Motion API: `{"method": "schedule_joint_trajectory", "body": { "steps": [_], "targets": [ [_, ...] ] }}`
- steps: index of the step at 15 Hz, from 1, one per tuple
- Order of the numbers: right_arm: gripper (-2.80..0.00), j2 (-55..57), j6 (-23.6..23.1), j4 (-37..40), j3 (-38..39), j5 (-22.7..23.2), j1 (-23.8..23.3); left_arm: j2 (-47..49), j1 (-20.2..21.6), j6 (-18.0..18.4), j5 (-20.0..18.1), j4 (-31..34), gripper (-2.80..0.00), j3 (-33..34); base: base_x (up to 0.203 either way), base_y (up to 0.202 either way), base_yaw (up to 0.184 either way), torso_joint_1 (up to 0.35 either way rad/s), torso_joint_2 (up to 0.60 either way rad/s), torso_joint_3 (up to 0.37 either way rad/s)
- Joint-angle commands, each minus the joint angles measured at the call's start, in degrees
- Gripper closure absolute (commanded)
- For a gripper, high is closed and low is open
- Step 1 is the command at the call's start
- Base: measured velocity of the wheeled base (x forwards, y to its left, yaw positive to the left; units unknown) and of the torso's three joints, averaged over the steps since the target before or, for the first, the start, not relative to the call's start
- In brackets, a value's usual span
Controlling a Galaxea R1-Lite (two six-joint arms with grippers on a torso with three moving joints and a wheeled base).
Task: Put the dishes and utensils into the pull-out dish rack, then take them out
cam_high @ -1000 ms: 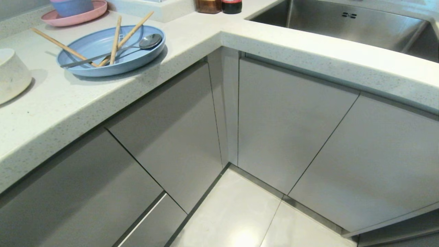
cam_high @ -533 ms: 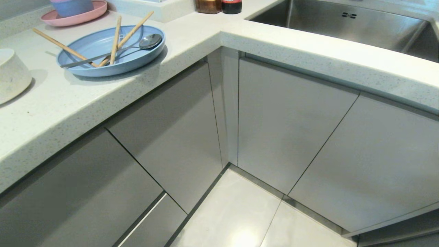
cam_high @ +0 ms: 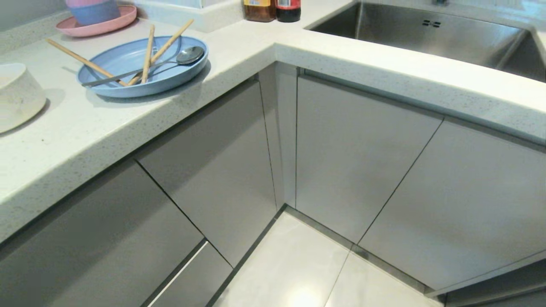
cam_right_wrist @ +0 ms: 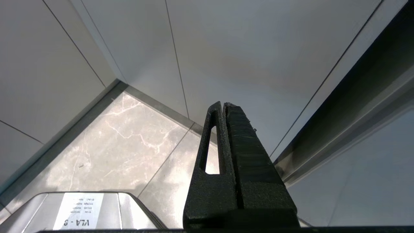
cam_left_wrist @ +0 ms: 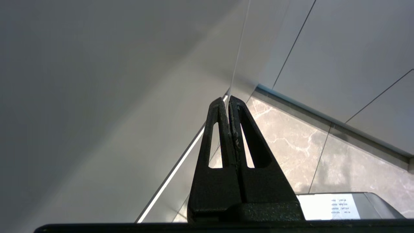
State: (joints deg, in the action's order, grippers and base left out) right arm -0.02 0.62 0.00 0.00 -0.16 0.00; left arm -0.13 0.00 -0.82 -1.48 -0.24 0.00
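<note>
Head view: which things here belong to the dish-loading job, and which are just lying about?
Job: blue plate, chopsticks and spoon on it, white bowl.
Lying about: pink plate, stacked bowls, two bottles, sink.

wooden chopsticks, brushed-steel sink — glossy floor

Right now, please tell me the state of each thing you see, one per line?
light-blue plate: upright on counter, holding utensils
chopsticks: lying loose across the plate
spoon: lying in the plate
off-white bowl: sitting flat on counter
cabinet fronts: all closed
left claw: shut, empty
right claw: shut, empty
</note>
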Motion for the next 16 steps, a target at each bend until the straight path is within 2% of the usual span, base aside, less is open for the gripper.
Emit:
{"method": "schedule_joint_trajectory", "body": {
  "steps": [1,16],
  "targets": [
    [0.0,0.02,-0.01,0.0,0.09,-0.02,0.0,0.18,0.0,0.2,-0.02,-0.02,0.0,0.35,0.0,0.0,0.0,0.002,0.0,0.177],
    [0.0,0.02,-0.01,0.0,0.09,-0.02,0.0,0.22,0.0,0.47,-0.02,-0.02,0.0,0.35,0.0,0.0,0.0,0.002,0.0,0.198]
  ]
}}
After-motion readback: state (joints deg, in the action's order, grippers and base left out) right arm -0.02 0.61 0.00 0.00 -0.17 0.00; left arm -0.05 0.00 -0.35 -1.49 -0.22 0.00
